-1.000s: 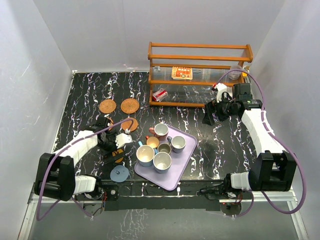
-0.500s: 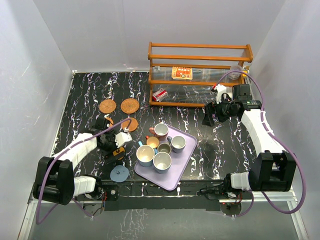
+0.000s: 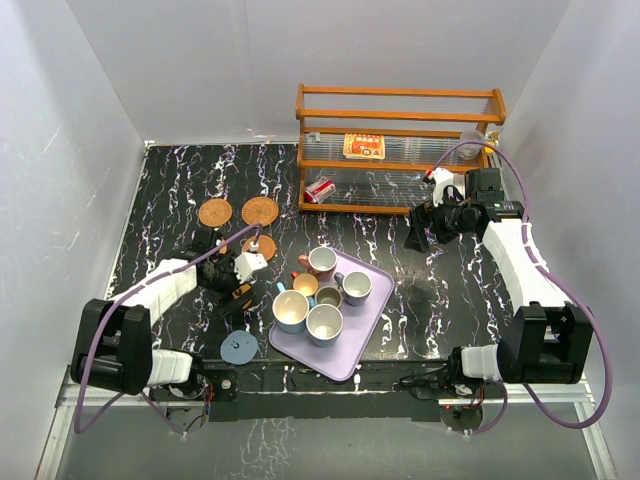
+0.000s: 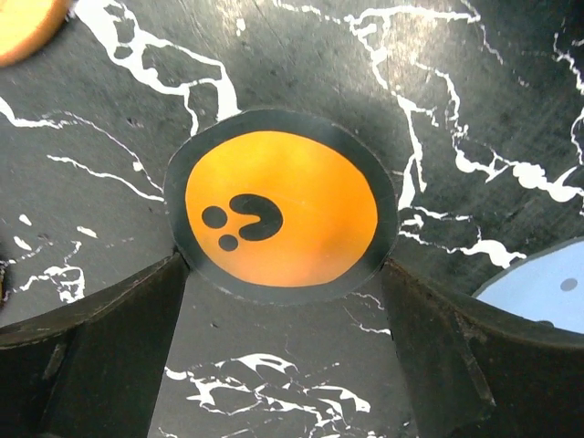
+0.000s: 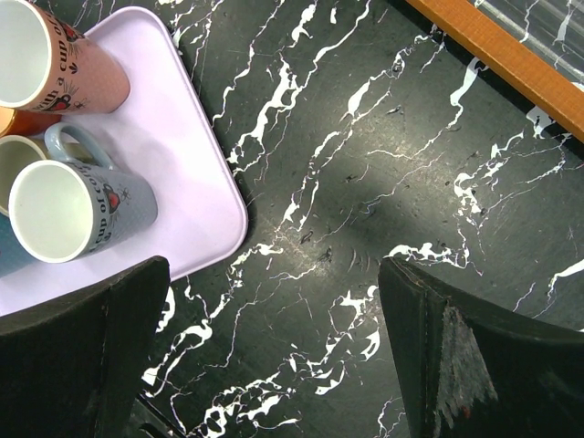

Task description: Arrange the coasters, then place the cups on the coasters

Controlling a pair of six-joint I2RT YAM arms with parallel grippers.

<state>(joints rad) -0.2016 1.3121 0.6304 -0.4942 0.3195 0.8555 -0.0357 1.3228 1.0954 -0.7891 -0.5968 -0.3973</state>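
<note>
An orange coaster with black dots (image 4: 281, 205) lies flat on the black marble table. My left gripper (image 4: 283, 269) is open, and its fingertips flank the coaster's near edge. A grey-blue coaster (image 4: 538, 292) lies in front of it, also visible in the top view (image 3: 238, 347). Two woven brown coasters (image 3: 215, 212) (image 3: 260, 211) and a plain orange coaster (image 3: 264, 247) lie farther back. Several cups stand on the lilac tray (image 3: 350, 360), among them a pink cup (image 3: 322, 262) and a blue-grey cup (image 3: 355, 288). My right gripper (image 5: 274, 274) hangs open over bare table, right of the tray.
A wooden rack (image 3: 400, 150) stands at the back with a red-and-yellow packet (image 3: 364, 147) on it and a small red-and-white item on its lower shelf. The tray's corner (image 5: 192, 182) lies close to my right gripper's left finger.
My left gripper has shifted a little farther from the near edge and to the right, and its jaws have narrowed slightly. The right arm has barely moved.
</note>
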